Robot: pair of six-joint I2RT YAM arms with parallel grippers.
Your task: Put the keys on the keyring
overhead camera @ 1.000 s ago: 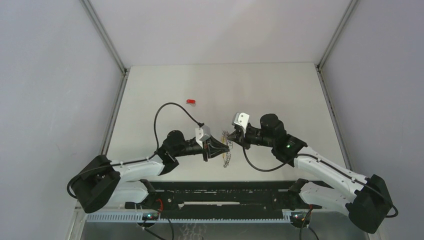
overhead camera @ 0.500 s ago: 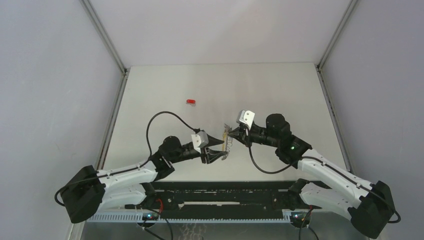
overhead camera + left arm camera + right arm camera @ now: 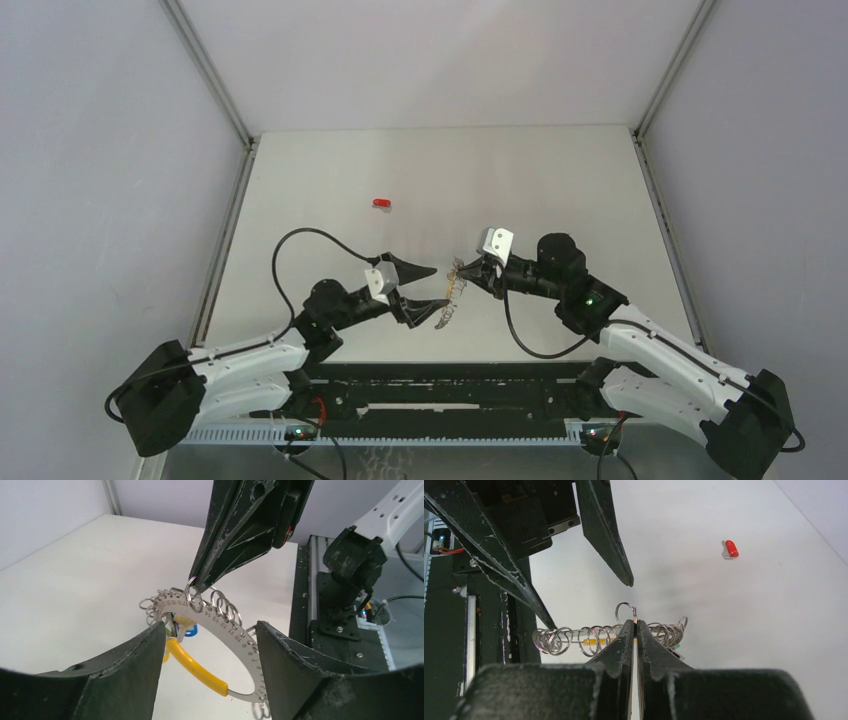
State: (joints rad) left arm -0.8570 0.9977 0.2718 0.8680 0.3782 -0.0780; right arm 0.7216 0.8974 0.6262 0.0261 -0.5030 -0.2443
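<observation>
Black right gripper (image 3: 634, 622), arm stretched inward, pinches the keyring (image 3: 220, 621); left gripper (image 3: 440, 286) gapes wide beside it.

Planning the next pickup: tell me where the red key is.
In the top view the red key lies alone on the table, left of centre, beyond the open left gripper.

Seen from above, the keyring (image 3: 454, 296) is too small to read: its numbering and the keys hung on it cannot be told apart. In the left wrist view, the fingers (image 3: 125, 675) of the left gripper (image 3: 210, 627) run off the bottom edge. The keyring's lower arc shows between them, and one finger covers one end of the yellow key (image 3: 197, 672). The blue key (image 3: 189, 631) shows only as a sliver behind the ring band. The red key (image 3: 730, 548) is small, but its blade can be made out in the right wrist view.
</observation>
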